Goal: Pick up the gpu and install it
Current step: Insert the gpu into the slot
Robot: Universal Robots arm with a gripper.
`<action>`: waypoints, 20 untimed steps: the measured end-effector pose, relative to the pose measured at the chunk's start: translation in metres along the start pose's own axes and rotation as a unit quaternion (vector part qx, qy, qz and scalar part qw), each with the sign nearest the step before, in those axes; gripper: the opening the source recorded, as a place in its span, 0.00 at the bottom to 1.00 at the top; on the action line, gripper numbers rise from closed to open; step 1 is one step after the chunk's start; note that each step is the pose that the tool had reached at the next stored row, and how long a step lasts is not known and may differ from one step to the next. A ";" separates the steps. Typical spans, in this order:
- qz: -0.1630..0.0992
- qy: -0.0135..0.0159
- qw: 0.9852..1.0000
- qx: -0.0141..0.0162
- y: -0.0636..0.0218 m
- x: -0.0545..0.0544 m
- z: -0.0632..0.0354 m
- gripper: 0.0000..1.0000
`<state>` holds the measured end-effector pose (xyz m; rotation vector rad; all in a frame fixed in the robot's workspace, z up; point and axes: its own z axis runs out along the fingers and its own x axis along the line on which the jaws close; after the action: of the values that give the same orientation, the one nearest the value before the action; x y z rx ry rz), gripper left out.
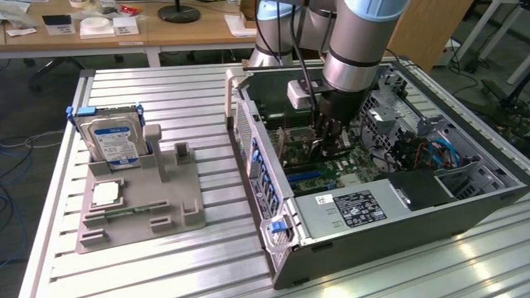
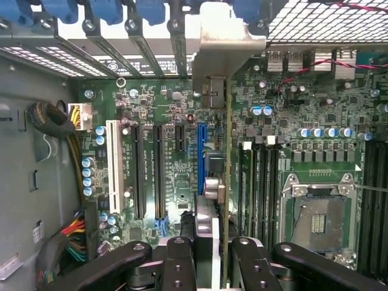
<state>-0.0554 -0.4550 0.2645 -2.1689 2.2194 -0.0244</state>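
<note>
- Grey holder (image 1: 141, 211) sits at the exterior view's left on the ribbed table (image 1: 198, 124), carrying a blue-labelled hard drive (image 1: 114, 141) upright and a small silver CPU chip (image 1: 106, 194) flat.
- Further right stands the open computer case (image 1: 398, 230), arm reaching inside.
- Narrowly parted, the gripper (image 2: 213, 254) pinches the gpu (image 2: 225, 176) edge-on, upright over the motherboard (image 2: 163, 115), beside the blue slot (image 2: 200, 157), its silver bracket (image 2: 227, 42) against the case's rear slots.

Bright even overhead light, glare streaks on ribbed table (image 1: 398, 273), case interior (image 1: 389, 143) shadowed, wrist pic sharp, soft near bottom edge.
</note>
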 end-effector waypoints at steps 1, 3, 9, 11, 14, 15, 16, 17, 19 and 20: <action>0.000 0.000 1.000 0.000 0.0005 0.000 0.0011 0.28; 0.000 0.000 1.000 0.000 0.0019 0.000 0.0040 0.28; 0.000 0.000 1.000 -0.001 0.0057 0.001 0.0114 0.28; 0.000 0.000 1.000 -0.001 0.0059 0.001 0.0136 0.28; 0.000 0.000 1.000 -0.001 0.0063 0.003 0.0169 0.28; 0.000 0.000 1.000 -0.001 0.0070 0.003 0.0177 0.28; 0.000 0.000 1.000 -0.001 0.0079 0.003 0.0184 0.28; 0.000 0.000 1.000 -0.001 0.0085 0.003 0.0191 0.28; 0.000 0.000 1.000 -0.001 0.0090 0.004 0.0207 0.28; 0.000 0.000 1.000 -0.002 0.0093 0.004 0.0216 0.28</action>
<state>-0.0640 -0.4586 0.2425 -2.1708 2.2207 -0.0212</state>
